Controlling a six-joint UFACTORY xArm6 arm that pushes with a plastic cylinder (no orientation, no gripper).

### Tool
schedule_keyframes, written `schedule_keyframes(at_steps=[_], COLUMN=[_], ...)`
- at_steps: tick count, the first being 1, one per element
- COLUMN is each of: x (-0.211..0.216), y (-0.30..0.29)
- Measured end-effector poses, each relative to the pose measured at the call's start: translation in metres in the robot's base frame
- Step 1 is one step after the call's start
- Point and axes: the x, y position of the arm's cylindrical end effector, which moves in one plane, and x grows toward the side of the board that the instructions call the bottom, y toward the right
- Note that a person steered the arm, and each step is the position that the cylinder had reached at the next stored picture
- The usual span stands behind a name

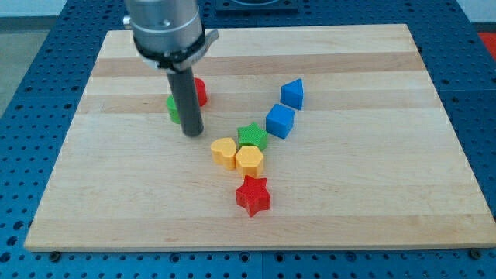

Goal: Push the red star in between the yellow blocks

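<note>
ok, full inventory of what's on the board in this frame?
red star: 1, red, nearest the view's bottom, just below the yellow blocks
yellow blocks: 2, yellow, side by side at centre
green star: 1, green, just above the yellow pair
blue blocks: 2, blue, right of centre
green block: 1, green, partly hidden behind the rod
red block: 1, red, partly hidden behind the rod
wooden board: 1, light wood
my tip: 1, dark, left of the yellow blocks, touching nothing

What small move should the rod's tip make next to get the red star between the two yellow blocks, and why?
Probably swing my tip round to the view's bottom of the red star. The star lies just below the two touching yellow blocks, while the tip stands up-left beside the green block, on the wrong side for pushing upward.
</note>
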Motion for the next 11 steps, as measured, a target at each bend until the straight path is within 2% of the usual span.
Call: schedule_keyframes(at_steps=[1,2,3,4,5,6,7,9,11], x=[0.069,0.069,0.118,0.132,0.134,0.141,0.134,0.064,0.041], y=[-0.002,-0.002,-0.001,-0.001,0.032,0.101,0.103,0.082,0.055])
